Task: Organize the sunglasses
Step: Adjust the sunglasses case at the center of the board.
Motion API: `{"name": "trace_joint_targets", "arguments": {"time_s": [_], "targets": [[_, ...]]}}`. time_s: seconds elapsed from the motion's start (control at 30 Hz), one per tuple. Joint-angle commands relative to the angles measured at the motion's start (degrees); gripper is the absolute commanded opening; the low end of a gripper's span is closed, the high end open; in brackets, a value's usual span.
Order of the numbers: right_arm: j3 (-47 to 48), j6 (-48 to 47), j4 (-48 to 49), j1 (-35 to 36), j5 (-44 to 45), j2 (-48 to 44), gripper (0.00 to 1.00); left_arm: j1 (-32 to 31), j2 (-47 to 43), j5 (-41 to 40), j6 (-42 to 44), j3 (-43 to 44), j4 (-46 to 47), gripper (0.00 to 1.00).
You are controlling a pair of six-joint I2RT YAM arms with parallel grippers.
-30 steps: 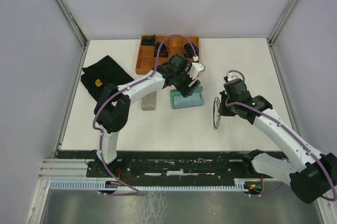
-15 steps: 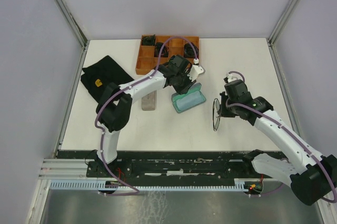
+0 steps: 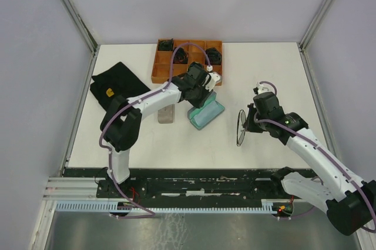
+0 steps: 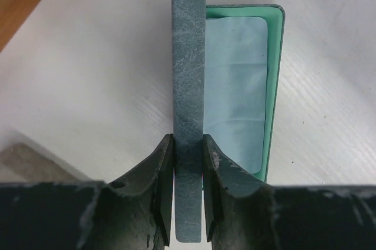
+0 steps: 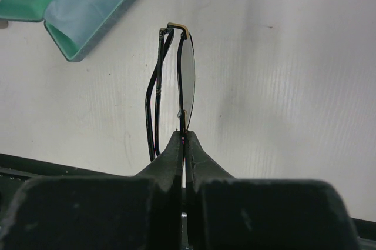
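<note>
Left gripper (image 4: 188,144) clenched on upright lid (image 4: 189,56) of grey-blue oblong fabric case (image 3: 207,113), mint-green inside, w/ pale blue cloth (image 4: 235,85) lying in the open bottom half on white worktop (image 4: 88,85). Right gripper (image 5: 184,138) pinched tight on thin dark wire-framed sunglasses (image 5: 188,79), arms folded, gripped only at bridge. Sunglasses near case on its right, not touching it. Cannot tell whether far end is clear of worktop.

Risks from here, as judged:
- Thin pinch on the bridge, so poss. pivot or slip of frame btwn the pads during the carry. Result: a drop on worktop, or arrival twisted vs. case opening.
- Case sitting at an angle in top view. Long axis of frame must match it, else wire catching on case rim and bending, or one end left riding on the edge.
- Lid held by a narrow grip on its top edge. Any tug from left arm could drag or tip the whole case, or let lid snap down on frame or on right gripper.
- Loose cloth could bunch under frame and stop it seating flat.
- Both arms converging over one small opening: contact btwn grippers likely w/o a steep, narrow approach.
- Too much downward push could stress lens or hinge.
</note>
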Motion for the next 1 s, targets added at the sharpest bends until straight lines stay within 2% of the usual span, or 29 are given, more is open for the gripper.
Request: {"name": "trace_joint_targets", "arguments": {"time_s": [0.0,0.23,0.4,0.47,0.73,0.97], "targets": [[-0.33,1.9,4.04,-0.31,-0.34,-0.44,0.0,-1.11,-6.69,-8.54,-10.88,-4.06,0.8,0.25],[-1.91,4.82,7.74,-0.28,-2.38,-0.47,0.0,-3.07,-12.11,-14.24,-25.31,-11.76,3.09,0.25],[-2.87,7.29,10.67,-0.18,-3.86,-0.36,0.0,-5.39,-16.01,-16.94,-33.59,-20.17,9.99,0.31],[-3.21,7.94,11.77,-0.24,-4.49,-0.37,0.0,-5.81,-17.43,-17.72,-36.07,-22.14,11.68,0.37],[-5.01,11.38,21.65,-0.26,-11.91,3.85,0.0,-5.88,-20.03,-15.8,-36.77,-23.3,13.78,0.57],[-6.61,17.63,34.33,-0.17,-13.45,10.18,0.0,-5.89,-21.13,-14.22,-36.23,-24.14,14.23,0.61]]}}
